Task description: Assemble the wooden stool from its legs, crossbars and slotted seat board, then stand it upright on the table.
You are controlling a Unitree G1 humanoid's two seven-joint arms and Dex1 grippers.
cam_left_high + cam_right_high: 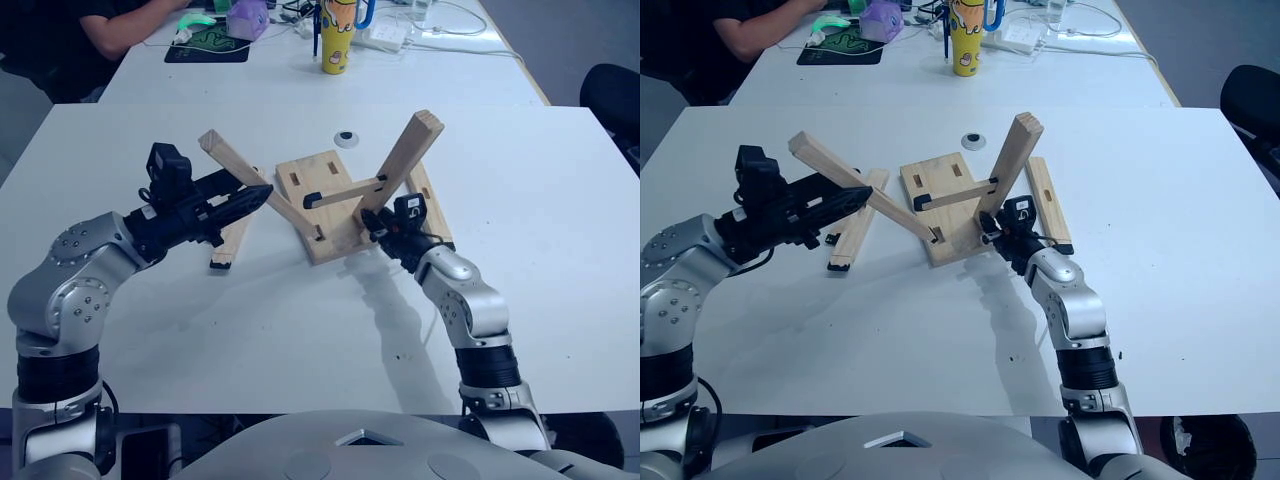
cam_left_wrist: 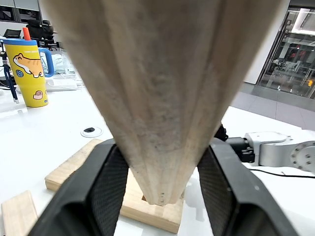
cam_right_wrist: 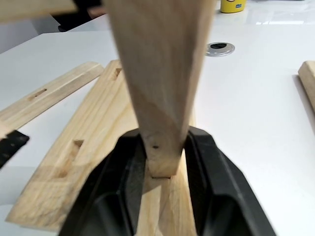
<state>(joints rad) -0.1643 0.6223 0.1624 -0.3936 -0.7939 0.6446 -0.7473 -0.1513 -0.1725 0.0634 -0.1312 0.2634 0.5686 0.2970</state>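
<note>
Two legs [image 1: 410,150] held, board [image 1: 335,228] central, roomy table [image 1: 560,230]

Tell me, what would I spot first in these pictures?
Two wooden legs stick up like a V over the seat board, which lies flat in the middle of the white table. The left gripper clamps the left leg and the right gripper clamps the right leg, both with their lower ends down at the board. A bright yellow cup stands on the far table.
</note>
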